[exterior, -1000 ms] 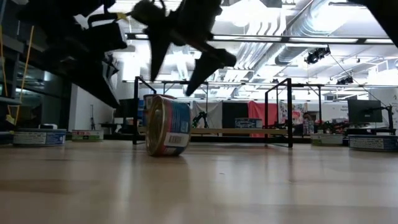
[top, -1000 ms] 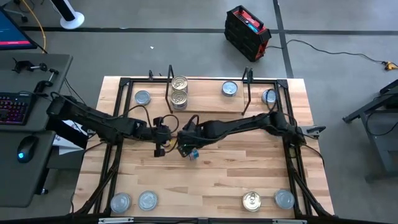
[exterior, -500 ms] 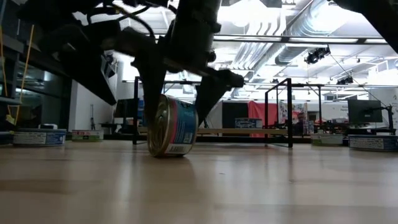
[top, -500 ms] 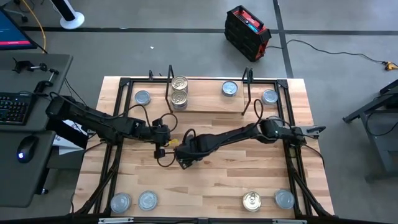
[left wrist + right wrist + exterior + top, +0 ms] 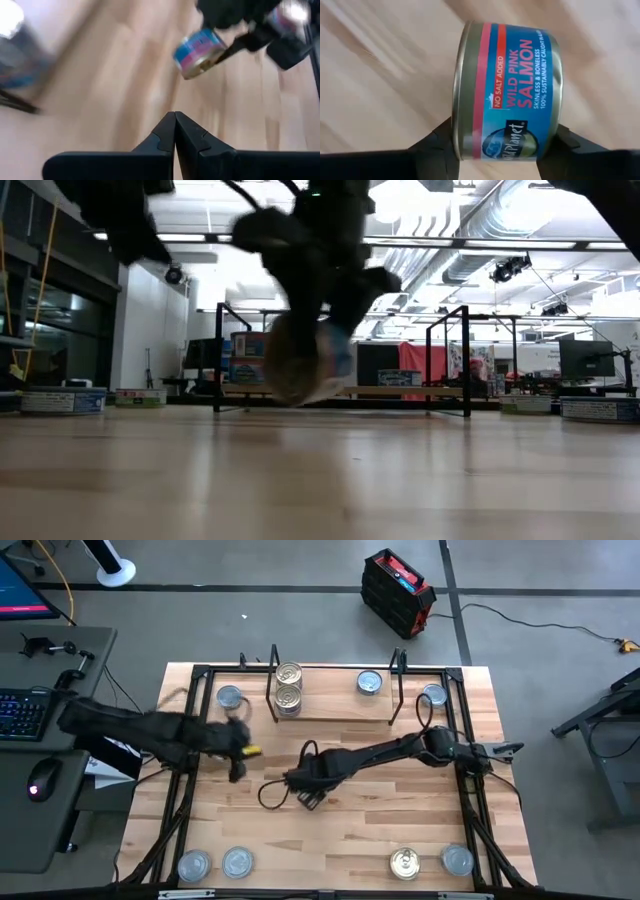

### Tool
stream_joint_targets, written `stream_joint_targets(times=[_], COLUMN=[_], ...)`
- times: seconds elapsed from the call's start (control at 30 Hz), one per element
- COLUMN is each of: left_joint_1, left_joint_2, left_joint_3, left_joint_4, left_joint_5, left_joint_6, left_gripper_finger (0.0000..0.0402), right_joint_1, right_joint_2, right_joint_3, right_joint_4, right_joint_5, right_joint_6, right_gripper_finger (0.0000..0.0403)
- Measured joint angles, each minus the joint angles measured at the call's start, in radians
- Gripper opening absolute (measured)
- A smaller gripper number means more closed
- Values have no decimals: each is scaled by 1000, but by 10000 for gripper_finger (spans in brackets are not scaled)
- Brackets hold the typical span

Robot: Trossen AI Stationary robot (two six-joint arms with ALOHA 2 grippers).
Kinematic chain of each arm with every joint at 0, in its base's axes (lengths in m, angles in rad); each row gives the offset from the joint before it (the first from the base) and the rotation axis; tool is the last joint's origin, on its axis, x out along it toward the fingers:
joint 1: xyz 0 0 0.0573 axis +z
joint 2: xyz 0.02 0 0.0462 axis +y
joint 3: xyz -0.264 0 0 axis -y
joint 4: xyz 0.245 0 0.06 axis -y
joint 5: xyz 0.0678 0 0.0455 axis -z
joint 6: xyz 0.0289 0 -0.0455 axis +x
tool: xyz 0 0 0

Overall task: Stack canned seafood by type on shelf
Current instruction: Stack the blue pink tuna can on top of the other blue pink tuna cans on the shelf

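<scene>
1. The salmon tin [image 5: 506,90] sits on its edge between the two dark fingers of my right gripper [image 5: 305,786], near the middle of the table [image 5: 360,840]. The blue and red label faces the wrist camera, and the flat ends press against the fingers. In the low view the tin [image 5: 305,360] looks lifted just clear of the wood.

2. The tin's axis runs across the jaws, from finger to finger. It will need turning flat before it can stack.

3. The relation I steer by is the shelf [image 5: 335,705] — it lies toward twelve o'clock from the tin, at the far side of the table. On its board a gold stack [image 5: 288,687] stands at about eleven o'clock from the gripper, and a silver-blue tin [image 5: 369,683] at about one o'clock. I judge this blue-labelled tin belongs with the gold stack.

4. The right gripper is partly closed and clamped on the tin — the fingers touch both ends.

5. The left gripper [image 5: 174,131] has its fingers pressed together, empty. It is at about nine o'clock from the tin, well apart.
</scene>
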Motion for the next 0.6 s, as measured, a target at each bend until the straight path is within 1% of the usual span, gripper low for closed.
stream_joint_targets(times=[0.1,0.2,0.3,0.37,0.4,0.47,0.53,0.6], left_joint_1=[10,13,12,11,10,4,-3,-5], left_joint_2=[-110,-204,-273,-301,-312,-324,-326,-326], left_joint_3=[46,67,71,72,72,71,71,71], left_joint_4=[-42,-37,-34,-36,-38,-48,-45,-43], left_joint_5=[-99,-168,-199,-201,-201,-200,-201,-201], left_joint_6=[-33,-77,-154,-205,-224,-250,-252,-244], left_gripper_finger=[0,0,0,0,0,0,0,0], right_joint_1=[-20,-33,-44,-45,-45,-42,-27,-8], right_joint_2=[-28,-46,-47,-50,-63,-104,-188,-316], right_joint_3=[-1,-1,-1,-24,-55,-158,-320,-514], right_joint_4=[-99,-184,-230,-229,-219,-179,-122,-34], right_joint_5=[-17,-14,-14,-14,-17,-29,-55,-108], right_joint_6=[-141,-266,-353,-383,-387,-381,-334,-247], right_gripper_finger=[167,167,167,167,167,167,167,167])
